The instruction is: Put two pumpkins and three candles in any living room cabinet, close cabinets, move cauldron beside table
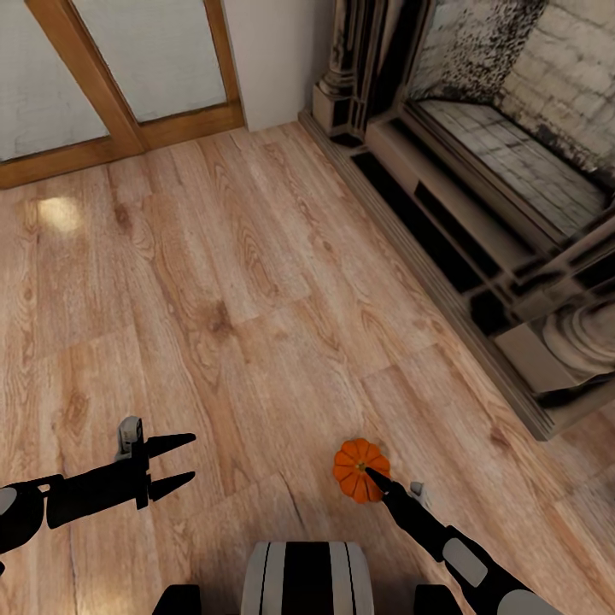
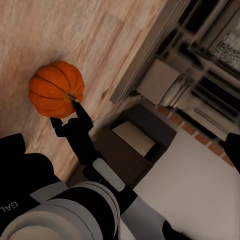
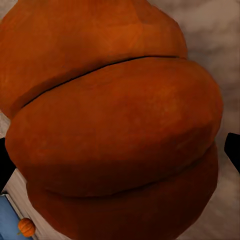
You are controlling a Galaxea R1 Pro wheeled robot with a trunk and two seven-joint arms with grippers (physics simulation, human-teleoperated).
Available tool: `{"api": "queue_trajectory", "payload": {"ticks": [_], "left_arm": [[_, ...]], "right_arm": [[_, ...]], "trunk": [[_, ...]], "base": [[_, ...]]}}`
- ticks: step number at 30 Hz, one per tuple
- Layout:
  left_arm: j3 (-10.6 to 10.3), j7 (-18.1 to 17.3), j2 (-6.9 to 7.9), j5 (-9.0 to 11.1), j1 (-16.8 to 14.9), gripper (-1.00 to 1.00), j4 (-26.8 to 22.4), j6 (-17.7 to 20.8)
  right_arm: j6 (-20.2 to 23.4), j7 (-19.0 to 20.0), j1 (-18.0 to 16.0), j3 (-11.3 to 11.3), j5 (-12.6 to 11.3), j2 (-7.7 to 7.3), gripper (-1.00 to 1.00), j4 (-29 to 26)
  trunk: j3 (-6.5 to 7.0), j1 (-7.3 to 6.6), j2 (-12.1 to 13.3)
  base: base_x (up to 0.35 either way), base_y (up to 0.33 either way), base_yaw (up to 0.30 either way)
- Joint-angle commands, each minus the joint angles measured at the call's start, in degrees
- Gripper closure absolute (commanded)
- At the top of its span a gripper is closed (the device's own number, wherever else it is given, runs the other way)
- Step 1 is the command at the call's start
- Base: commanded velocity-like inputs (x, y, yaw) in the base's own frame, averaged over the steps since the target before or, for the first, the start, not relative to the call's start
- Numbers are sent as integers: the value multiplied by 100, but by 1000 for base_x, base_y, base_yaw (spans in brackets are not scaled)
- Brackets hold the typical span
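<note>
A bright-orange ribbed pumpkin (image 1: pixel 354 464) sits low over the wooden floor in the head view, with my right gripper (image 1: pixel 370 475) shut on it. One dark finger lies across its top. In the right wrist view this pumpkin (image 3: pixel 115 125) is very close, and the fingertips (image 3: pixel 233 150) show at its two sides. The left wrist view looks across at the same pumpkin (image 2: pixel 55 89) and the right arm behind it. A second small pumpkin (image 3: pixel 26 226) shows far off beside something blue. My left gripper (image 1: pixel 178 464) is open and holds nothing, well left of the held pumpkin.
An ornate stone fireplace (image 1: pixel 478 171) with a raised hearth runs along the right side of the floor. A wood-framed glazed door (image 1: pixel 128 77) stands at the back left. Bare wooden floor (image 1: pixel 239 290) spreads between them.
</note>
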Motion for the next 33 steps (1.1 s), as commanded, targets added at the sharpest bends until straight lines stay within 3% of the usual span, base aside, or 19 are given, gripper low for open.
{"api": "queue_trajectory", "payload": {"ticks": [1, 10, 11, 33], "left_arm": [[-4, 58, 3, 61, -3, -100, -3, 5], [-4, 58, 3, 61, -3, -100, -3, 6], [-4, 58, 3, 61, -3, -100, -1, 7], [5, 58, 3, 61, -3, -100, -3, 3]], "right_arm": [[31, -278, -3, -30, -37, -5, -100, 10], [31, -291, -4, -30, -37, -3, -100, 15], [33, -305, -5, -30, -37, -1, 100, 13], [32, -350, -2, -30, -37, -5, 100, 9]], "trunk": [[-3, 0, -1], [-3, 0, -1], [-3, 0, -1], [-3, 0, -1]], "base": [[6, 6, 0], [1, 1, 0], [0, 0, 0], [0, 0, 0]]}}
